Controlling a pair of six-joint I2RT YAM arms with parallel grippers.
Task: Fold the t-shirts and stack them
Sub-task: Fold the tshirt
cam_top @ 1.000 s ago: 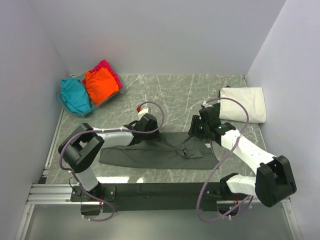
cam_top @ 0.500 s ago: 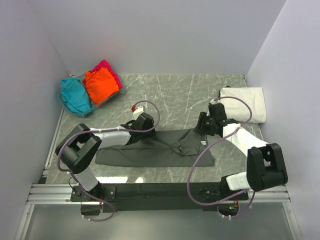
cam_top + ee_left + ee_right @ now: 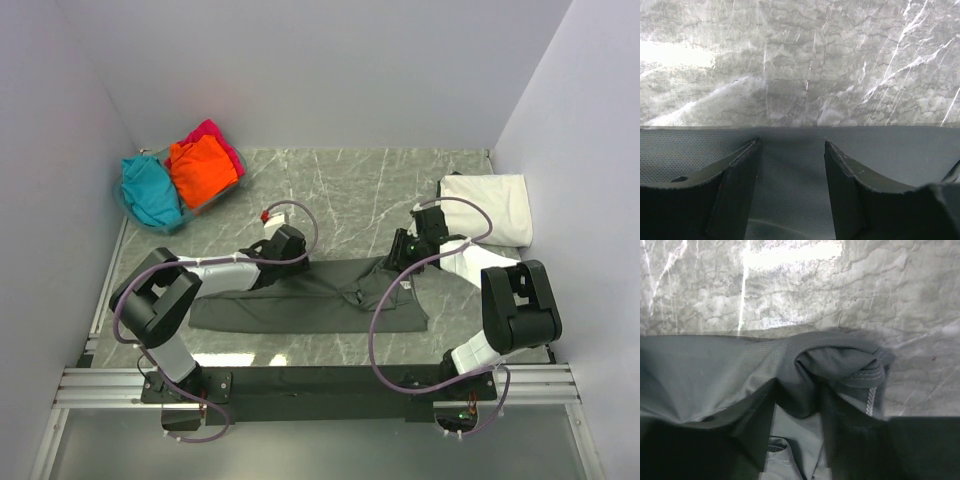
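The dark grey shirt lay long and flat, one bunched end pinched by the right claw. The left claw stood apart.

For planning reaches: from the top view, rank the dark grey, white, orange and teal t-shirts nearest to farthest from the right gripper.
From the right gripper:
1. dark grey cloth t-shirt, directly beneath it, mid-table.
2. folded white cloth t-shirt, just beyond it, at the right wall.
3. orange t-shirt, in the far-left pile.
4. teal t-shirt, leftmost of that pile.
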